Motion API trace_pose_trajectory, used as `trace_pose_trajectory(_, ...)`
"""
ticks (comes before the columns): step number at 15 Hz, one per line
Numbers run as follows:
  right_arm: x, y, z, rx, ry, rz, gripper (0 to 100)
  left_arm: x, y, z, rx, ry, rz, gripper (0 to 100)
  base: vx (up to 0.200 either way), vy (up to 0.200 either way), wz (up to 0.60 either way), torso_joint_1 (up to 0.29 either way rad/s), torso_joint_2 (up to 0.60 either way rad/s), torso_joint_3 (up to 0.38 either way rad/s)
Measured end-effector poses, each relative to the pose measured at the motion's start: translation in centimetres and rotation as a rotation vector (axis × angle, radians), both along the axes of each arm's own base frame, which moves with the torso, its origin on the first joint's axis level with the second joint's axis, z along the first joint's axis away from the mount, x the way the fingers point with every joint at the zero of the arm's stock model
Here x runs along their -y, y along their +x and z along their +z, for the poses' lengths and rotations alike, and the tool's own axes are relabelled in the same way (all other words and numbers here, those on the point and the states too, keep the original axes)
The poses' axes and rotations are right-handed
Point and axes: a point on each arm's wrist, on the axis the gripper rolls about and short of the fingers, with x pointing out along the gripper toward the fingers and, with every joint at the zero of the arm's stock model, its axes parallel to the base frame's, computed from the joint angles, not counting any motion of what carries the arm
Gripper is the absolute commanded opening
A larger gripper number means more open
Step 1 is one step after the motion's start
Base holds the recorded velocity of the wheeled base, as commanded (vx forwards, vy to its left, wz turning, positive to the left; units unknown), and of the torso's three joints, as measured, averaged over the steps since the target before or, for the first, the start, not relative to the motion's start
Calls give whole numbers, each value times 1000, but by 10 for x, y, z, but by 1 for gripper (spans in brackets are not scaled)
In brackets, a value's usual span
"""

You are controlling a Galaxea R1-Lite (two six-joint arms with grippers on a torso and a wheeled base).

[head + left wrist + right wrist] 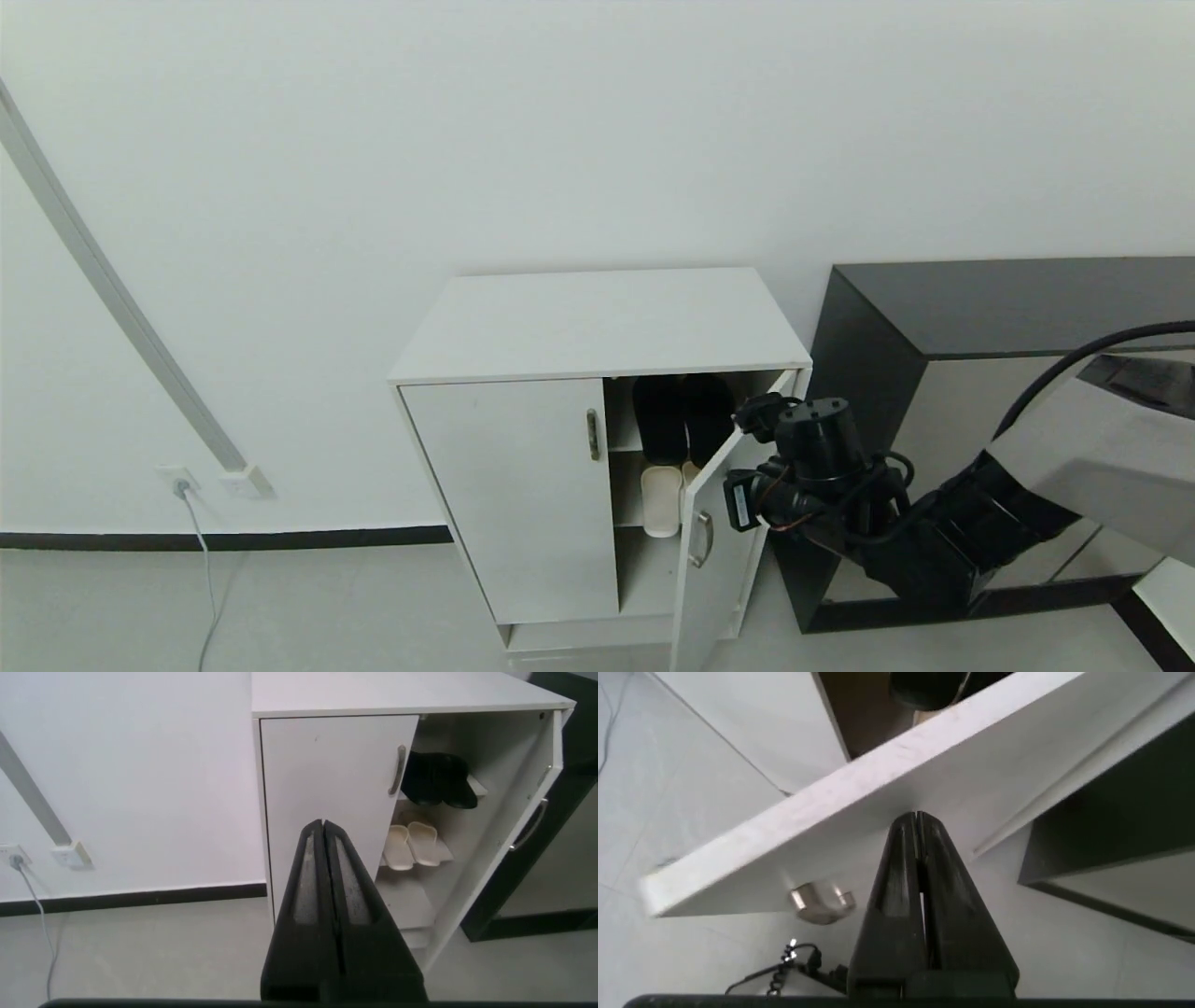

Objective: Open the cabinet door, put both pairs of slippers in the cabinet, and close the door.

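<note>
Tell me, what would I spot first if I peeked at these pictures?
The white cabinet has its right door swung open. Inside, black slippers sit high up, with white slippers one level below. The right gripper, shut, is up against that door's outer face.

The white two-door cabinet (597, 322) stands against the wall, its left door (518, 499) shut and its right door (714, 541) swung partly open, with the black slippers (681, 415) on the upper shelf and the cream-white slippers (661, 499) side by side on the shelf below.
</note>
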Motion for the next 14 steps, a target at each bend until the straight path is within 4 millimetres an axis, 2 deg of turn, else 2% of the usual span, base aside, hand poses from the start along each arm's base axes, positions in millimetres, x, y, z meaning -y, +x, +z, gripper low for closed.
trace_pose_trajectory(6,-16,32,-13,54,64,-28,0,0,0,0,0,0,0,0,0,0,0,0,0,0)
trace_pose_trajectory(14,-16,74,-20,159,152,-83,0,0,0,0,0,0,0,0,0,0,0,0,0,0)
